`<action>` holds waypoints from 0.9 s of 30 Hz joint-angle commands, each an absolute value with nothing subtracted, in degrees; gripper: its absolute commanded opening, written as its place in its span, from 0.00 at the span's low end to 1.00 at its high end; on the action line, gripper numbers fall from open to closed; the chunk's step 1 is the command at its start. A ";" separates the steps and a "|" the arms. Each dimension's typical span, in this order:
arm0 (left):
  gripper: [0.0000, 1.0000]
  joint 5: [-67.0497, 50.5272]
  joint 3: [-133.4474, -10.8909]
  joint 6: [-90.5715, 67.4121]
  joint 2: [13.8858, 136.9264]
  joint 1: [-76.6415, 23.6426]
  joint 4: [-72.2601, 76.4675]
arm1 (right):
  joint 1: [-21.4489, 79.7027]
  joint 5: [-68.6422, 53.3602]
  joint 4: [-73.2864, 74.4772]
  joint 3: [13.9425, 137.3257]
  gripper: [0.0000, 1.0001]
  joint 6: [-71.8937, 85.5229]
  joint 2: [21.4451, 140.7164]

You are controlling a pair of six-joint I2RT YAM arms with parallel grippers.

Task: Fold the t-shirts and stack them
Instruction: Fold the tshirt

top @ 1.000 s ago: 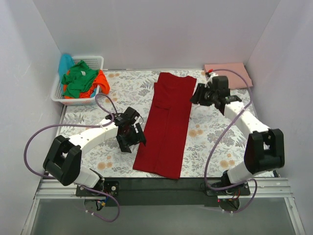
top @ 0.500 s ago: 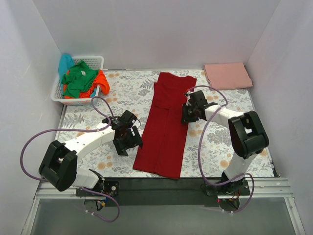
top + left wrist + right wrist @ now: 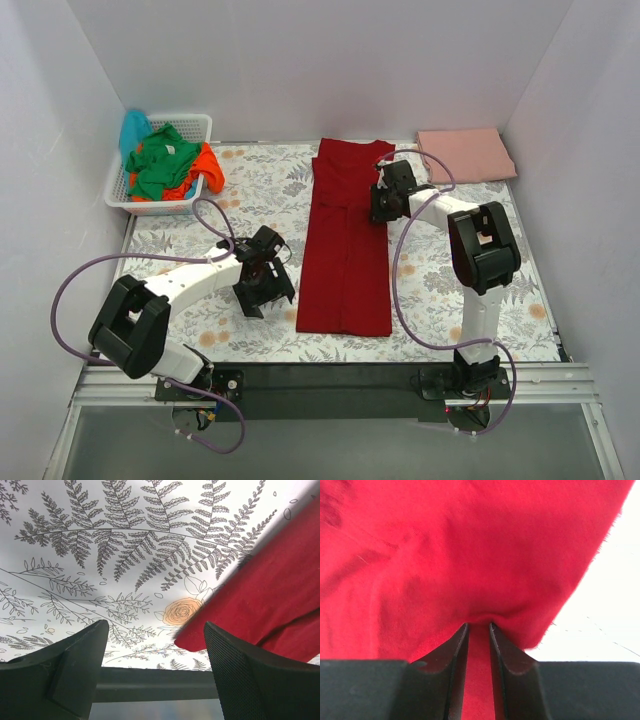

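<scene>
red t-shirt point(image 3: 345, 262) pulled straight, outstretched right end effector point(image 3: 380, 204) pinching it

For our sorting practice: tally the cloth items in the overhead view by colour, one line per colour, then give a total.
Dark red t-shirt: 1
Salmon pink t-shirt: 1
Green cloth: 1
Orange cloth: 1
Turquoise cloth: 1
Total: 5; the basket heap may hide more.
</scene>
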State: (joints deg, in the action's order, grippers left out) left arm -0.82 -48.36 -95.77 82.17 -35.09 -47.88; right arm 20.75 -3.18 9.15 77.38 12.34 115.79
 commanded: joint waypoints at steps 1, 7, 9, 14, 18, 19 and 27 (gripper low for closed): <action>0.76 -1.57 -48.08 -96.33 82.00 -35.16 -46.24 | 20.13 -0.71 12.13 77.44 0.31 10.72 115.14; 0.76 -3.78 -48.08 -95.63 82.79 -35.77 -45.53 | 20.48 -2.63 13.36 68.04 0.38 11.60 104.96; 0.76 -4.13 -47.99 -95.89 82.44 -36.12 -45.44 | 20.83 -2.90 14.32 63.66 0.44 13.00 98.29; 0.76 -4.92 -47.90 -95.54 82.79 -37.70 -46.14 | 22.67 -0.53 22.83 54.33 0.51 17.83 84.74; 0.76 -5.10 -47.55 -95.45 83.32 -39.46 -46.84 | 27.49 -2.19 28.47 44.85 0.54 22.05 75.96; 0.76 -5.01 -47.46 -95.45 83.49 -40.25 -47.28 | 28.90 -1.94 29.09 41.78 0.54 25.19 72.54; 0.76 -3.34 -46.76 -97.03 84.37 -43.94 -47.73 | 38.40 -0.26 31.82 30.86 0.61 36.30 60.74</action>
